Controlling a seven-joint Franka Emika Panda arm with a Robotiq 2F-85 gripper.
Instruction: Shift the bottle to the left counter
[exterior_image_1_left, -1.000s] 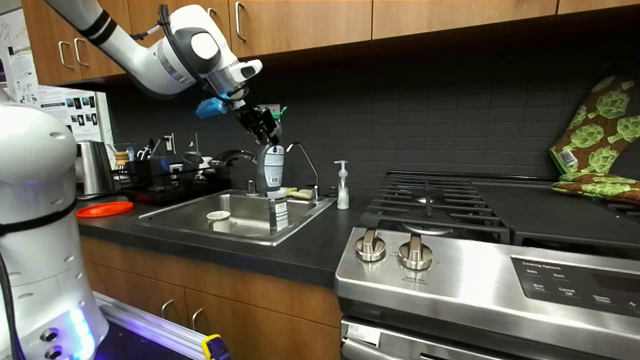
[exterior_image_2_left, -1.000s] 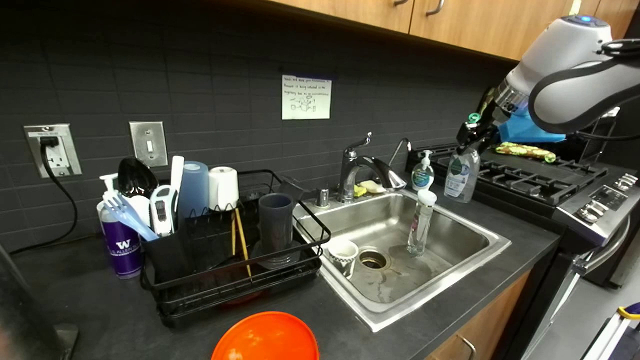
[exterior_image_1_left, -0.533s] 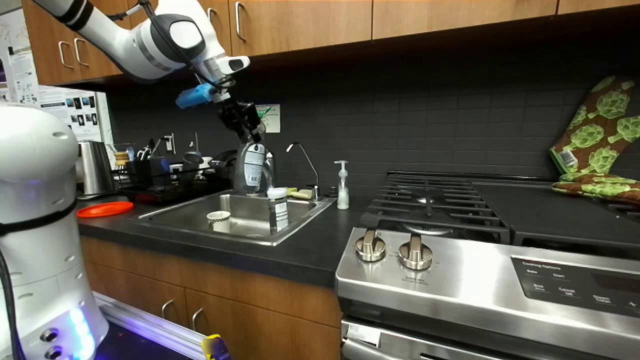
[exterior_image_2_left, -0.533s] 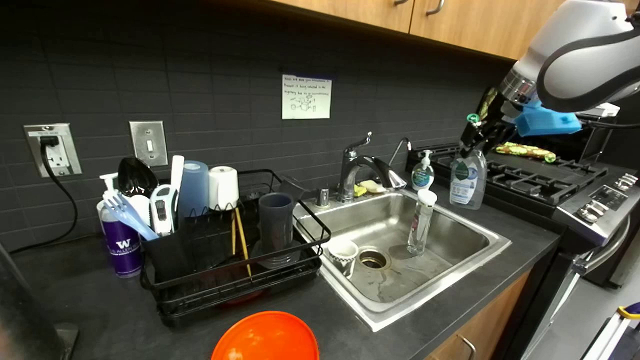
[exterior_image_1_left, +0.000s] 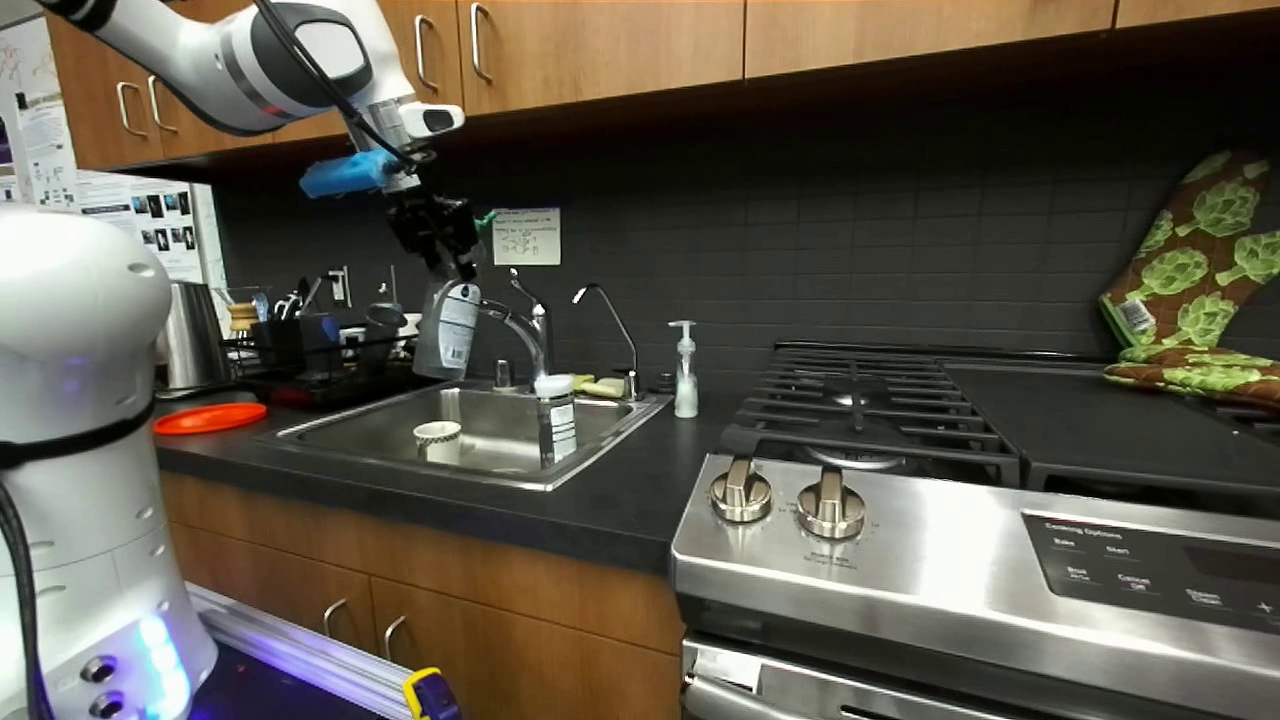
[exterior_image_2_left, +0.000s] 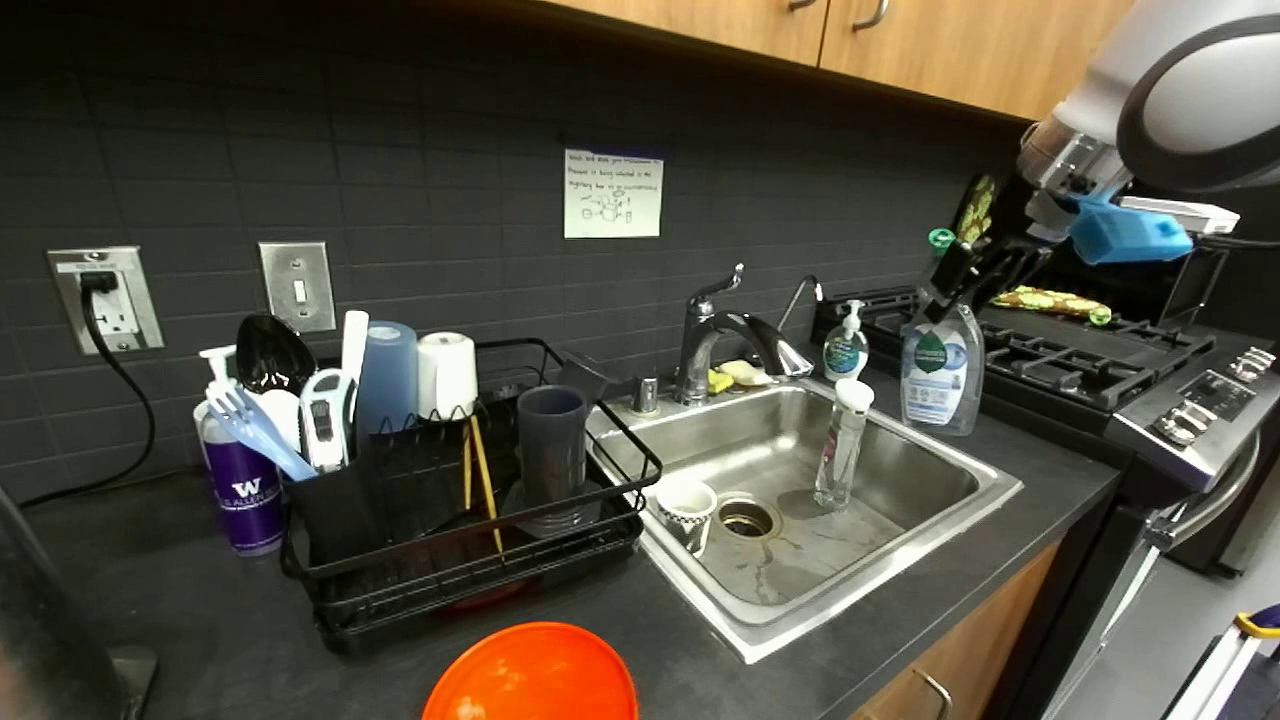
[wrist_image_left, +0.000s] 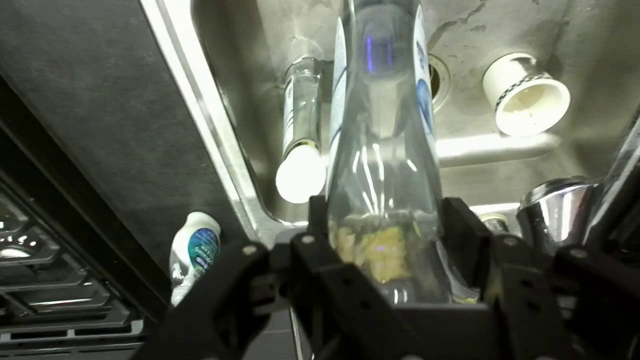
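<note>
- My gripper (wrist_image_left: 384, 222) is closed around the tapered upper part of the clear, green-topped bottle (exterior_image_2_left: 938, 370), one of my fingers (wrist_image_left: 462, 235) against each side.
- The bottle hangs below my grip, over the sink (exterior_image_2_left: 880, 560) by the wrist view; in an exterior view its base leans toward the dish rack (exterior_image_2_left: 480, 585).
- Step in hand, as I judge it: the carry. The left counter (exterior_image_2_left: 230, 635) lies well apart from my gripper, past the sink, on the side away from the stove (exterior_image_1_left: 930, 545).
- In the wrist view the faucet (exterior_image_2_left: 697, 350) stands near my fingers on that same side; a high path should spare the bottle's low end a knock there, and again at the dish rack.
- Thin plastic may flex and the base may swing, so a firm, even squeeze and a smooth sweep should serve best.
- Before landing, I should level out the lean beneath my grip and aim beside the orange plate (exterior_image_2_left: 535, 678), not on its rim.
- Base flat on the left counter first, fingers apart second; then I would back off level, since the green top (exterior_image_2_left: 940, 238) above my grip could snag on a straight lift.
</note>
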